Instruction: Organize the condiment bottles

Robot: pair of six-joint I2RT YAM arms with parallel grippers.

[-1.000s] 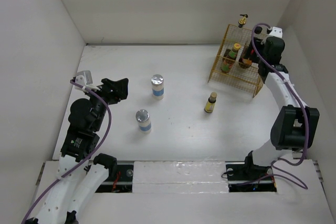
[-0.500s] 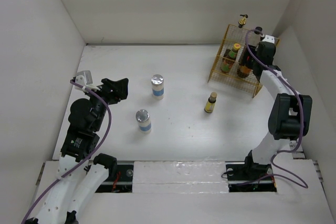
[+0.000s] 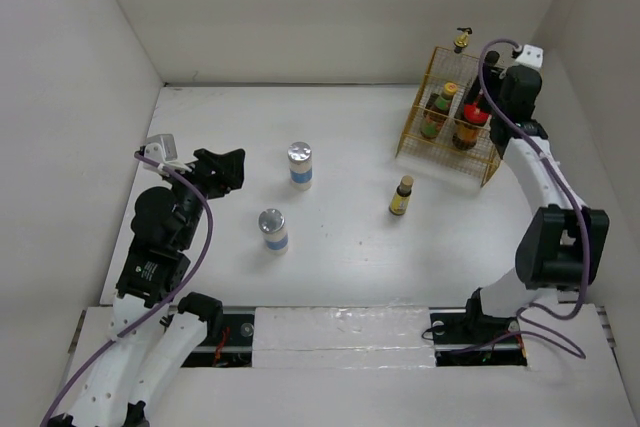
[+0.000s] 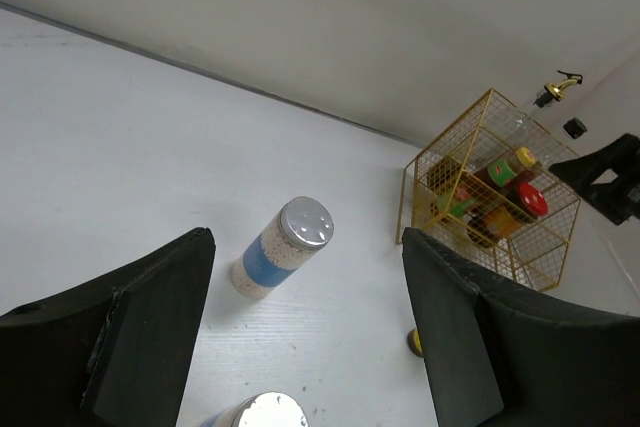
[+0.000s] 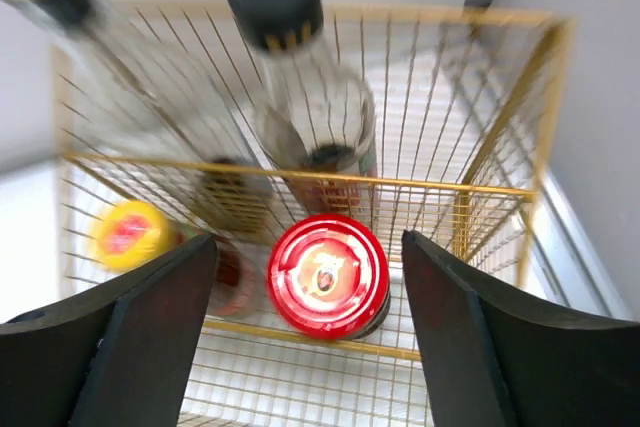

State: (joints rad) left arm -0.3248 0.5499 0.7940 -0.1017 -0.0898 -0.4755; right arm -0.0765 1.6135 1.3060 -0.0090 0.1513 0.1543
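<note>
Left gripper [image 3: 232,169] and right gripper [image 5: 308,242] are pictured spread and empty; the red-lidded dark glass jar [image 5: 327,275] could be toppled if the yellow wire basket [image 5: 300,169] is snagged by 1 finger.

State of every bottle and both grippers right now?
Far shaker: upright on table.
Near shaker: upright on table.
Small yellow bottle: upright on table.
Red-lidded jar: in basket.
Yellow-capped bottle: in basket.
Black-capped bottle: in basket.
Gold-spout bottle: in basket.
Left gripper: open, empty.
Right gripper: open above jar.
</note>
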